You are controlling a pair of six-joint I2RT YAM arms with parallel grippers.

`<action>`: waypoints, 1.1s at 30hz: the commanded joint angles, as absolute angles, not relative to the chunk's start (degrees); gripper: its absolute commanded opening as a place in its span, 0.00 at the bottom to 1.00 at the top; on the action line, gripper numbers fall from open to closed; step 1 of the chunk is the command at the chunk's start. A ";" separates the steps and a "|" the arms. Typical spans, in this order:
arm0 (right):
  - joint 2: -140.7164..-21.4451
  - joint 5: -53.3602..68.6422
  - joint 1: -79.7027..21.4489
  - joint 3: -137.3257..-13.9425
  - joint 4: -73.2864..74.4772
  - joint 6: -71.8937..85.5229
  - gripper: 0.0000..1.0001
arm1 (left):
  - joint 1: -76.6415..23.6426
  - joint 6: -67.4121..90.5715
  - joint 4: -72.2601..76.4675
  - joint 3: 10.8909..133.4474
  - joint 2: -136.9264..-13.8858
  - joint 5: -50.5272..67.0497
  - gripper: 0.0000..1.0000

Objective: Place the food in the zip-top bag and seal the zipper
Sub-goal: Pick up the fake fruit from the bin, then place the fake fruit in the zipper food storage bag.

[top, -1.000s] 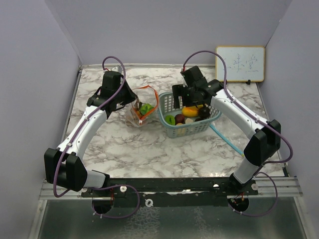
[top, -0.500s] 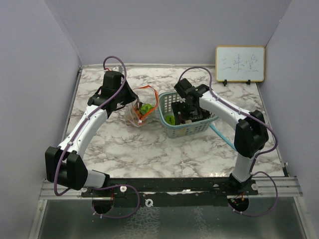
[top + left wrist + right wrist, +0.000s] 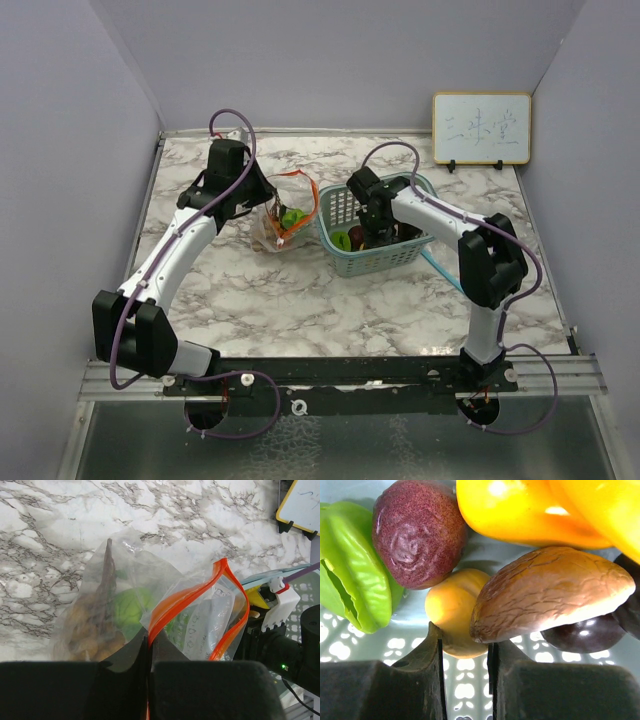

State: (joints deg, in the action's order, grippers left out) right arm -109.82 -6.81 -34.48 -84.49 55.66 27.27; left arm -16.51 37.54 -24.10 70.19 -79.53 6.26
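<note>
My left gripper is shut on the orange zipper edge of the clear zip-top bag and holds its mouth open. A green fruit and brownish pieces show inside the bag. My right gripper is down in the teal mesh basket, its fingers closed on the lower end of a pale yellow peach. Around the peach lie more food: a purple fruit, a green star-shaped fruit, a yellow fruit, a brown piece and a dark plum.
The basket stands right beside the bag on the marble table. A small whiteboard leans at the back right. A teal strip lies on the table, right of the basket. Purple walls close in the sides and back.
My right gripper has dropped into the basket, and its jaws have gone from wide open to closed around the peach. The left arm and the bag have stayed put.
</note>
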 commanded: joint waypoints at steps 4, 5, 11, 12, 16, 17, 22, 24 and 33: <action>-106.44 -7.05 -34.09 -97.93 60.10 21.80 0.04 | -16.42 36.87 -23.15 73.12 -80.91 7.50 0.00; -105.35 -5.48 -34.06 -99.92 60.04 20.81 0.04 | -16.36 36.89 -23.05 73.08 -81.02 7.62 0.00; -98.43 9.50 -34.14 -104.78 52.71 15.81 0.04 | -16.43 37.61 -22.59 72.19 -80.78 8.43 0.00; -98.17 11.60 -34.14 -105.68 51.93 15.93 0.04 | -16.39 37.66 -22.58 72.00 -80.81 8.44 0.00; -98.34 18.29 -34.35 -109.30 48.47 16.10 0.04 | -16.40 38.09 -22.02 71.26 -80.69 9.23 0.00; -98.25 19.80 -34.51 -109.68 46.92 16.24 0.04 | -16.42 38.14 -21.84 71.09 -80.60 9.43 0.00; -101.87 27.57 -35.64 -111.68 41.03 18.06 0.04 | -16.37 38.55 -21.37 70.17 -80.08 10.13 0.00; -103.68 29.95 -36.06 -111.16 38.49 19.68 0.04 | -16.43 38.54 -21.36 70.30 -79.86 10.28 0.00; -111.68 29.45 -38.77 -111.43 36.77 21.63 0.20 | -16.37 38.78 -21.43 70.31 -79.24 10.85 0.00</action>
